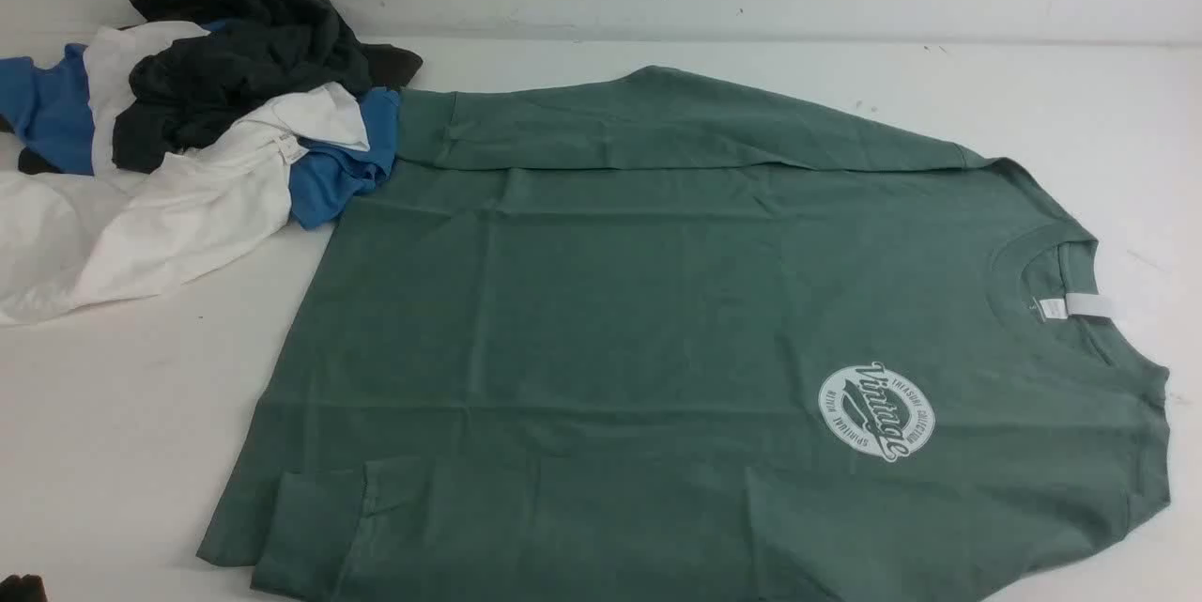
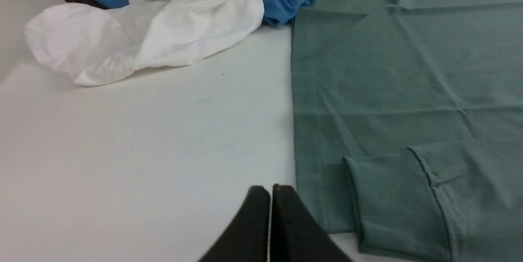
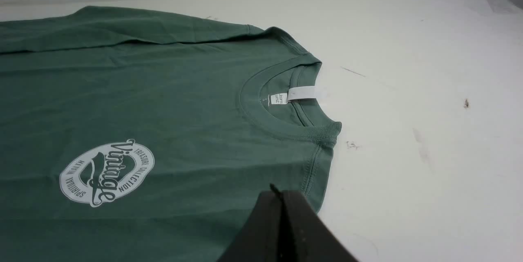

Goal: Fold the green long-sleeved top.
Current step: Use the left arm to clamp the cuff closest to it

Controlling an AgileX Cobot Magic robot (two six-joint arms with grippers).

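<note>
Both grippers are pinched shut and empty, so you have nothing in hand. Your left gripper [image 2: 269,190] hangs over bare table [image 2: 143,139], with the hem corner of the green long-sleeved top [image 1: 657,320] just beside its tips and the near sleeve's cuff [image 2: 384,200] a little beyond that. Your right gripper [image 3: 280,192] sits at the shoulder end, the collar [image 3: 282,129] and its white neck tag [image 3: 302,93] just ahead of the tips, the round logo [image 3: 107,172] further along toward your left gripper. Those tips don't touch cloth. The top lies flat, chest up, stretched between your two arms, which hands each gripper one end to work. Both sleeves lie doubled in along the body, so the narrowing looks done and the end-to-end fold looks like what's left. You'll need to open up before pinching any edge. Ahead of your left gripper sits the spare heap: a white garment [image 1: 169,217], a dark garment [image 1: 235,57], and a blue garment [image 1: 338,170] touching the top's far hem corner. Mind that one, it could drag along when the hem lifts.
</note>
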